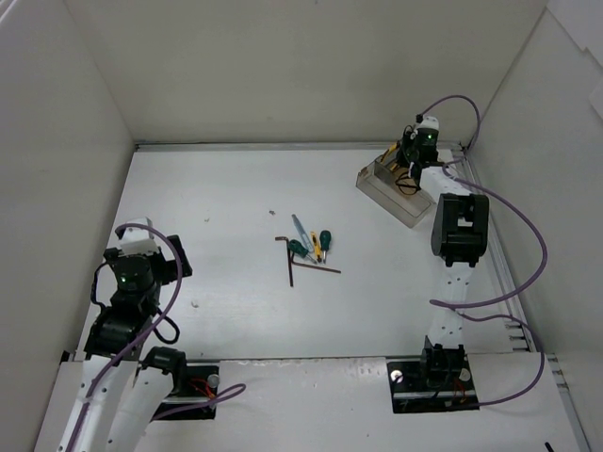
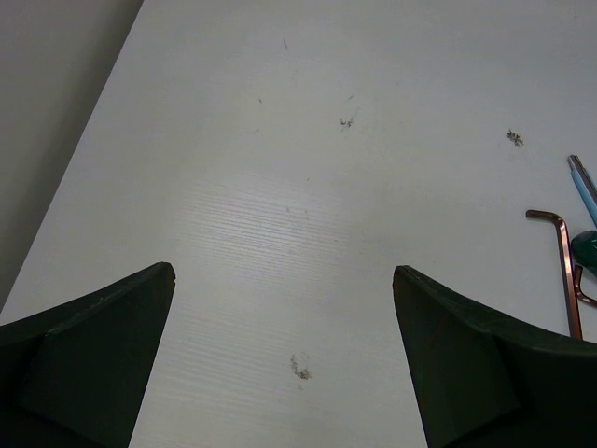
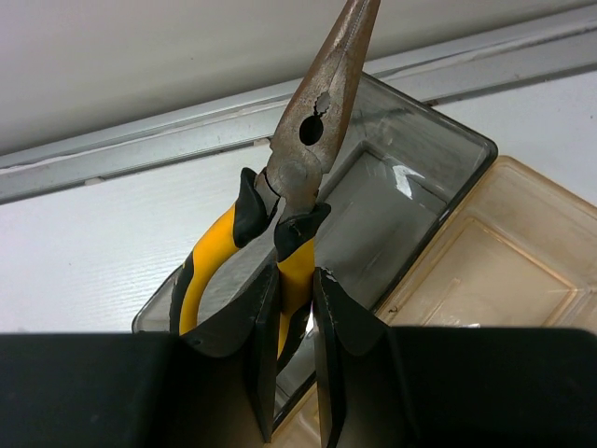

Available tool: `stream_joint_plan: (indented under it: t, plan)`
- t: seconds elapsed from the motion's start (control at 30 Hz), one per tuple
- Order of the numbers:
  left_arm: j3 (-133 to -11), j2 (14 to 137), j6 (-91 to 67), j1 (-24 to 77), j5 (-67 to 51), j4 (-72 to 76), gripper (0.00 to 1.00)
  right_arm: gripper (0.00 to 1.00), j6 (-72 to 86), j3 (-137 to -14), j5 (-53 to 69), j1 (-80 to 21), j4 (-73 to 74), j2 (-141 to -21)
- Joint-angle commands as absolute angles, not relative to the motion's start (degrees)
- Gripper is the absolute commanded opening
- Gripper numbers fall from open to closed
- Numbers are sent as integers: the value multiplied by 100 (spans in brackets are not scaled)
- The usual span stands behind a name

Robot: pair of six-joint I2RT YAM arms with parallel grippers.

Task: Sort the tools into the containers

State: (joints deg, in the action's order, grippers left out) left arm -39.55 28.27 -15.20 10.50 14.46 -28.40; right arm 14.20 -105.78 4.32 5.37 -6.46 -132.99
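Yellow-handled pliers (image 3: 315, 126), one handle pinched in the jaws of the right gripper (image 3: 297, 373), may swing and snag the clear box (image 3: 438, 126) wall. Left gripper (image 2: 284, 269): jaws wide open, empty.

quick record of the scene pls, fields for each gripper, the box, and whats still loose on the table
left gripper: open, holding nothing, over the table
right gripper: shut on pliers, at the box
pliers: yellow handles, nose pointing away from the gripper, over the box's clear compartment
box: far right of the table
not yet sorted: screwdrivers and two hex keys, clustered mid-table
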Motion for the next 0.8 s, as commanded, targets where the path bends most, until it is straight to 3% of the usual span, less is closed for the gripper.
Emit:
stream_joint_plan:
  t: [0.0, 0.17, 0.43, 0.77]
  plan:
    - [-4087, 2927, -1450, 1072, 1503, -2540, 100, 12, 1608, -10652, 334, 571, -1151, -13061]
    - [-4087, 2909, -1450, 1072, 1485, -2540, 100, 17, 1687, -10626, 282, 571, -1090, -13008]
    - [-4113, 2874, -1450, 1072, 1459, -2540, 100, 38, 1688, -10469, 211, 571, -1037, -12718]
    - [-4192, 2716, -1643, 1072, 1626, -2689, 100, 53, 1169, -9713, 79, 1, -519, -11181]
